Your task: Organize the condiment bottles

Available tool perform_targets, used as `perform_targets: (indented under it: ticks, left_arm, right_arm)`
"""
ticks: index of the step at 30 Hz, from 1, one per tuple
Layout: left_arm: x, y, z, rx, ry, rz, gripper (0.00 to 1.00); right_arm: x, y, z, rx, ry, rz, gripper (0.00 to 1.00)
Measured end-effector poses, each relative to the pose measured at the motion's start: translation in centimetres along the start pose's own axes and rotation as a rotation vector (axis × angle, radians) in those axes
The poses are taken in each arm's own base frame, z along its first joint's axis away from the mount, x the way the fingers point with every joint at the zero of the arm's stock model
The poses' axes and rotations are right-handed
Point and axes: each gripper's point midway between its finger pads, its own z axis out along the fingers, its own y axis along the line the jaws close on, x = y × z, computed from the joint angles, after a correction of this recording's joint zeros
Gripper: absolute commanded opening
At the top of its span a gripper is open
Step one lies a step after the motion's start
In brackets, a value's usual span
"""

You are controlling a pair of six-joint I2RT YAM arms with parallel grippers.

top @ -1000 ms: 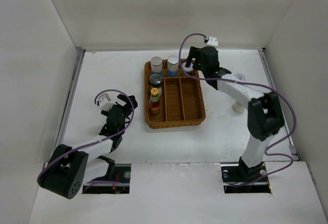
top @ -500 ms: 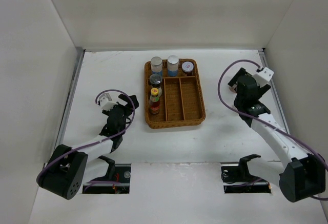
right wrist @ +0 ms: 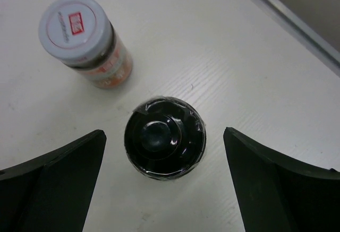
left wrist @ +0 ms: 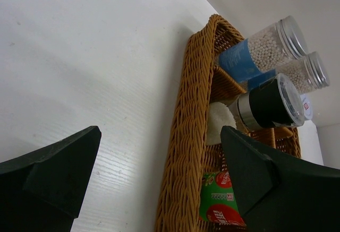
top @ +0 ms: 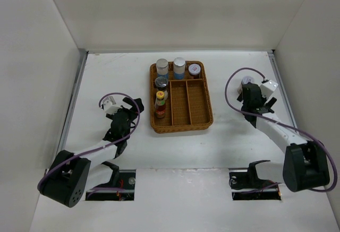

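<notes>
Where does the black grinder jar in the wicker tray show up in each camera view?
Top external: the black grinder jar stands in the left column of the wicker tray, just nearer than the far row.
Left wrist: right of centre, rising above the tray's woven wall.
Right wrist: not in it.
Shared landmark: the silver-capped shakers with blue labels, right behind it in both views.

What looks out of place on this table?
Two bottles stand outside the wicker tray, on the table to its right: a white-capped jar and a black-capped bottle. Nothing looks spilled.
</notes>
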Motion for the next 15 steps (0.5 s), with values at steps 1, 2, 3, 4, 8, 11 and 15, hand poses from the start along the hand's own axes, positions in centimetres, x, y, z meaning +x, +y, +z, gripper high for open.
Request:
perform_targets:
  ticks: [1, 2, 3, 4, 8, 11, 15]
  left_arm:
    - [0.0, 0.0, 0.0, -0.001, 0.001, 0.001, 1.00]
    - [0.0, 0.0, 0.0, -0.001, 0.001, 0.001, 1.00]
    - [0.0, 0.0, 0.0, 0.000, 0.001, 0.000, 1.00]
    - [0.0, 0.0, 0.0, 0.000, 0.001, 0.000, 1.00]
    - [0.1, 0.0, 0.0, -0.001, 0.002, 0.001, 1.00]
    - [0.1, 0.0, 0.0, 0.001, 0.004, 0.002, 1.00]
    - [0.2, -0.1, 0.0, 0.004, 0.007, 0.002, 1.00]
  right_arm:
    - [0.8, -0.1, 0.4, 0.003, 0.021, -0.009, 0.94]
    - [1.5, -0.2, 0.7, 0.009, 0.038, -0.016, 0.92]
    - [2.0, -0.3, 1.0, 0.013, 0.050, -0.021, 0.91]
    - [2.5, -0.4, 1.2, 0.016, 0.061, -0.023, 0.89]
    - [3.2, -0.2, 2.1, 0.013, 0.072, -0.010, 0.77]
    - [3.5, 0.1, 2.7, 0.013, 0.070, -0.005, 0.64]
    - [3.3, 0.5, 2.9, 0.006, 0.056, 0.000, 0.52]
